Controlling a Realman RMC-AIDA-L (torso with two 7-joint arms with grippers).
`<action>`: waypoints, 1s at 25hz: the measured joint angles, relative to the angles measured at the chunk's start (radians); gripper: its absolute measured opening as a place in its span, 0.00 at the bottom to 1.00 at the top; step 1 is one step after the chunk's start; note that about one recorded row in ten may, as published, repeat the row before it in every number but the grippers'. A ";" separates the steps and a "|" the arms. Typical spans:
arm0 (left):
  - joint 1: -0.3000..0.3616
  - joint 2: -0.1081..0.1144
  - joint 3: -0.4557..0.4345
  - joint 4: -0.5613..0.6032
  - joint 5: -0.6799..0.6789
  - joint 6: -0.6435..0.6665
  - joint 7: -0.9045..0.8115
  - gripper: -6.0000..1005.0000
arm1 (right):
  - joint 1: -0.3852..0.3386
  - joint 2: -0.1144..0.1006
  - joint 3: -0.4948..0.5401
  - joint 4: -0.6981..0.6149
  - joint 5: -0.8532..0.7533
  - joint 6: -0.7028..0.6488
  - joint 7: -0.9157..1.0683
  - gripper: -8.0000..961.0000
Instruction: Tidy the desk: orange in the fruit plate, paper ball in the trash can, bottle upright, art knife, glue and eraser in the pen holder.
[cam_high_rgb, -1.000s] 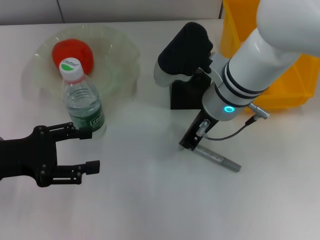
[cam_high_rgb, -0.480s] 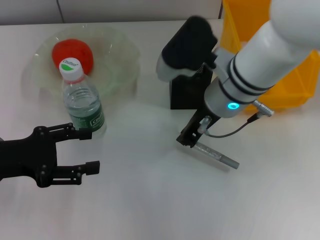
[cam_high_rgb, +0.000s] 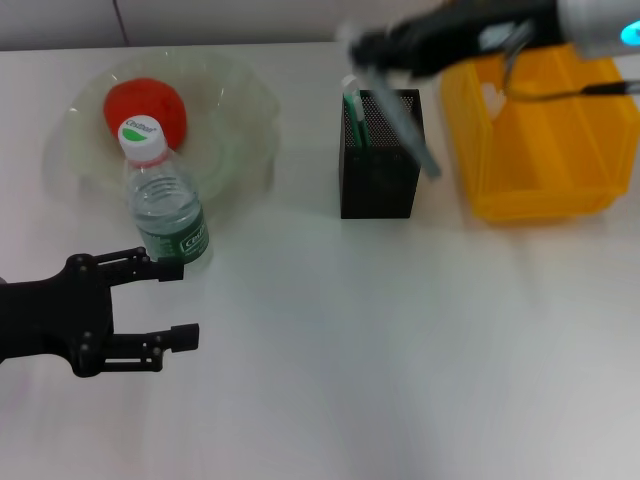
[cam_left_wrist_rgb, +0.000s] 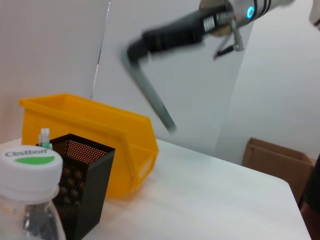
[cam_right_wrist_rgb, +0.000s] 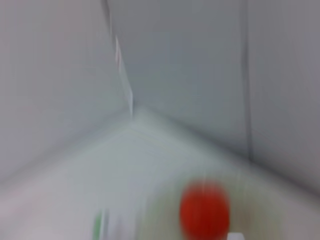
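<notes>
Grey art knife (cam_high_rgb: 408, 125), gripped by the right tool (cam_high_rgb: 372, 50) and hanging tilted above the black pen holder (cam_high_rgb: 379, 170), could strike the rim and miss, while the open left tool (cam_high_rgb: 165, 300) idles beside the upright bottle (cam_high_rgb: 165, 205).

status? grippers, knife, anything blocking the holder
Right gripper shut on art knife, raised over pen holder. Left gripper open, parked beside upright bottle. Green item already in the holder; nothing else blocking.
</notes>
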 joint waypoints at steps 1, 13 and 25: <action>0.000 -0.001 0.000 0.000 0.000 0.001 0.000 0.84 | -0.028 -0.001 0.037 0.023 0.090 0.039 -0.069 0.14; -0.003 -0.011 0.000 0.000 -0.002 0.010 0.002 0.84 | -0.045 -0.011 0.149 0.792 0.892 0.179 -1.020 0.15; -0.008 -0.020 0.000 0.000 -0.003 0.036 0.007 0.84 | -0.051 -0.033 0.147 0.803 0.789 0.069 -0.962 0.43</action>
